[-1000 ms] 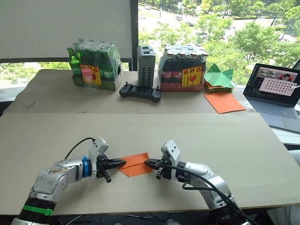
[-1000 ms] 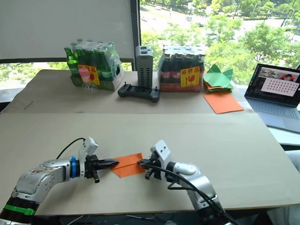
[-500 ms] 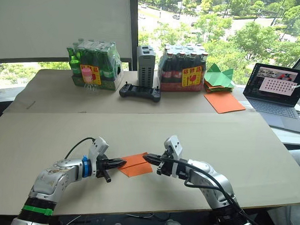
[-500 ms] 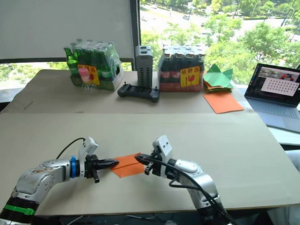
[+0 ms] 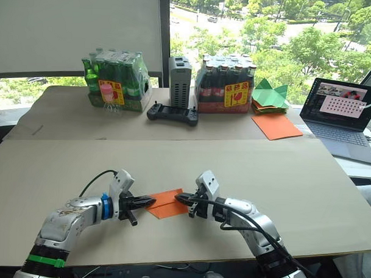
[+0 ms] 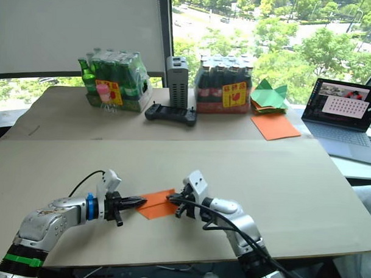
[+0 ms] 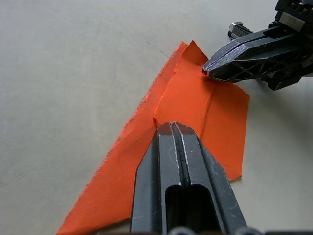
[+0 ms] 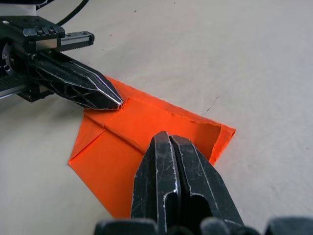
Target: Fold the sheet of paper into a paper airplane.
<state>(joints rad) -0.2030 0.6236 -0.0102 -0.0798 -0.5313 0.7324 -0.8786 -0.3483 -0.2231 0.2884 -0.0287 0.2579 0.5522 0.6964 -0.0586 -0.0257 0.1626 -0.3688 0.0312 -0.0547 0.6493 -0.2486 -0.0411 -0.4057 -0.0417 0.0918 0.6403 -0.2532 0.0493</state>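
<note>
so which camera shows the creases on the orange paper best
The left wrist view: the sheet of paper is seen close, with its folded flaps and crease lines plain. The right wrist view shows folded layers too, from the opposite side. Both eye views show a small orange shape between the shut grippers.

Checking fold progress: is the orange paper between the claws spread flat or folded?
Folded: the paper shows overlapping layers and raised crease edges, forming a small wedge.

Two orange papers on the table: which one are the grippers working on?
The creased, folded orange sheet of paper at the near edge, between the left gripper and right gripper, both shut with tips on it. The smooth flat orange sheet lies far off beside the laptop.
</note>
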